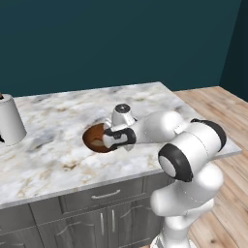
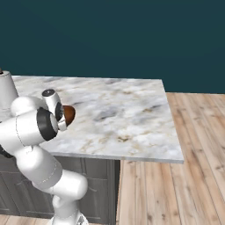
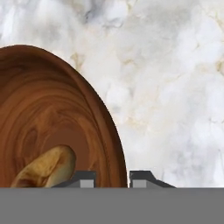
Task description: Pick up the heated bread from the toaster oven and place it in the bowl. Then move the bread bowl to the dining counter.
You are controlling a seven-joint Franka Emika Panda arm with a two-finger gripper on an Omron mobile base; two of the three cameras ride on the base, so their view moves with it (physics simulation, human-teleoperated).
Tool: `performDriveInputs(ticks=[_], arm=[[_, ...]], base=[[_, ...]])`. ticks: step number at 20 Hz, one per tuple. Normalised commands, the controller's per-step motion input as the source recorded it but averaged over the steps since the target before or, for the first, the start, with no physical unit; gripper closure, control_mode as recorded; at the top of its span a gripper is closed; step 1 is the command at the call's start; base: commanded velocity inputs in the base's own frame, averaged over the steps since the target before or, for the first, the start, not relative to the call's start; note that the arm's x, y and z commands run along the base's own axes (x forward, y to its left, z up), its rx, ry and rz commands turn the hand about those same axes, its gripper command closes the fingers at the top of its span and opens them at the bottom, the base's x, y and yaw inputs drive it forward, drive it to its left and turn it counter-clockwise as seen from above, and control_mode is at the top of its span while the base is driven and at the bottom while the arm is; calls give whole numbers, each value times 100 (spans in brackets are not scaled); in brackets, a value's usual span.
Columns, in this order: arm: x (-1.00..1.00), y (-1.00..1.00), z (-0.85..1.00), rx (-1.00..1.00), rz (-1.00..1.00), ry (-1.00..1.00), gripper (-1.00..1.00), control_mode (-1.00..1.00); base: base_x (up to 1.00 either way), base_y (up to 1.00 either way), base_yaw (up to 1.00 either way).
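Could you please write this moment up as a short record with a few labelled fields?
surface: marble counter with grey drawers below
bowl: wooden bowl over the counter near its front edge; contact not clear
bread: golden bun lying inside the bowl
gripper: gripper shut on the bowl's rim, one fingertip inside and one outside
other item: white cylinder standing at the counter's left end
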Motion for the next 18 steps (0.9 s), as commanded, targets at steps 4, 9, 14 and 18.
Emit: performDriveInputs(ticks=[4, 9, 14, 18], arm=[[0, -13, 0, 0, 0, -5, -100, -100], [-12, 0, 39, 2, -3, -1, -100, -100], [-74, -21, 93, 5, 0, -10, -100, -100], [-100, -31, 83, 2, 0, -23, -100, -100]], base=[[0, 0, 0], [0, 0, 0], [0, 0, 0], [0, 0, 0]])
